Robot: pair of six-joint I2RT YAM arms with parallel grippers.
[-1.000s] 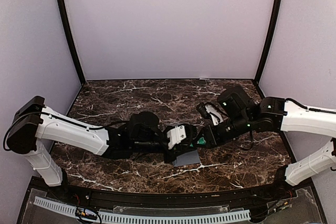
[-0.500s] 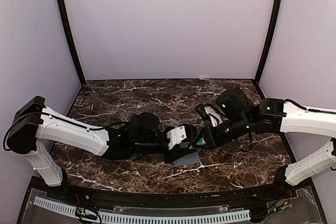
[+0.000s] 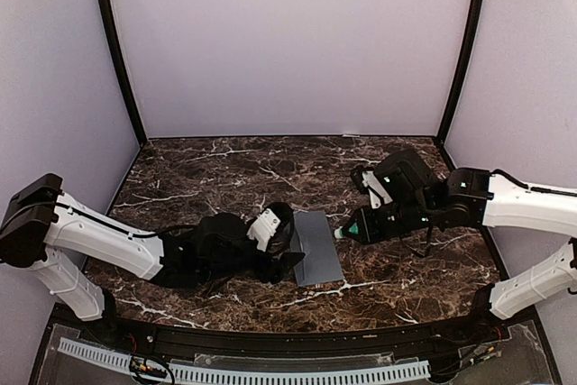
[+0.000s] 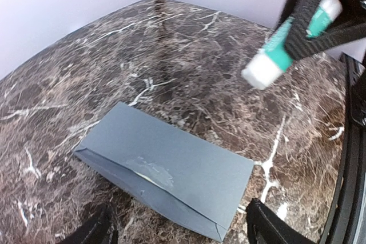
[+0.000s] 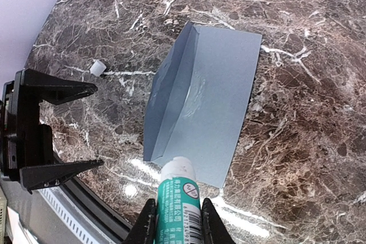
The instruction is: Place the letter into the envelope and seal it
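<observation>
Left gripper [image 5: 97,126] jaws spread wide, empty; right gripper [image 5: 177,214] clamped on white-green plastic glue stick [image 5: 178,190]. Flat grey paper envelope [image 5: 214,84], flap sticking up, glossy smear, lies on marble table [image 5: 320,84] between them.

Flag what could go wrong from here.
1. The flap of the envelope looks not fully flat, and the left tool is open and clear of it, so the flap may lift before the glue holds.
2. The right tool holds the glue stick uncapped, tip close to the envelope, so it may smear the outside. A small white piece, maybe its cap, lies apart.
</observation>
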